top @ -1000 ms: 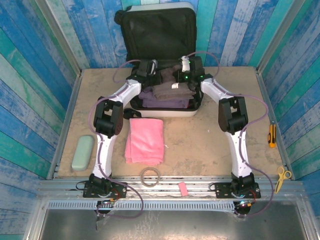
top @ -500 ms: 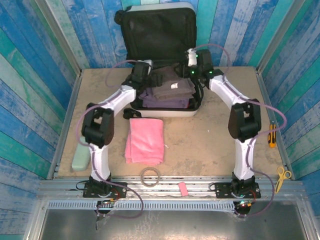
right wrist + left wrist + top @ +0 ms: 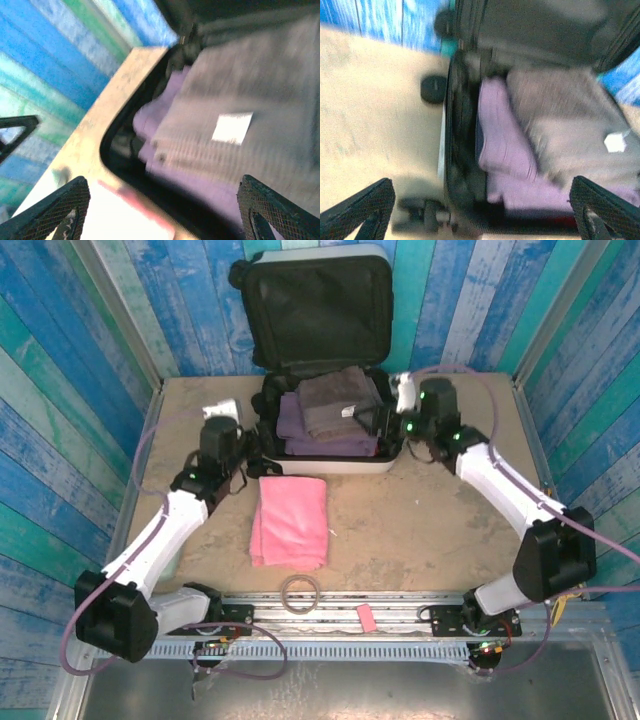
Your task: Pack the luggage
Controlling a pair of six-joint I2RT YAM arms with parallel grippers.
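The luggage lies open at the back of the table, its black-lined lid upright against the wall. A purple cloth lies in its lower half, with a grey-brown cloth bearing a white tag on top. My left gripper hangs open just outside the luggage's left side, holding nothing. In the left wrist view this gripper faces the black side wall and the purple cloth. My right gripper is open at the right rim, empty. Beyond it in the right wrist view are the grey cloth and its tag.
A folded pink towel lies on the table in front of the luggage, between the two arms. A tape ring and a small pink eraser sit at the near edge. A luggage wheel sticks out at its left side.
Both grippers have opened and pulled back out of the luggage, the left arm swinging down and left, the right arm out to the right. The grey cloth stays on the purple one.
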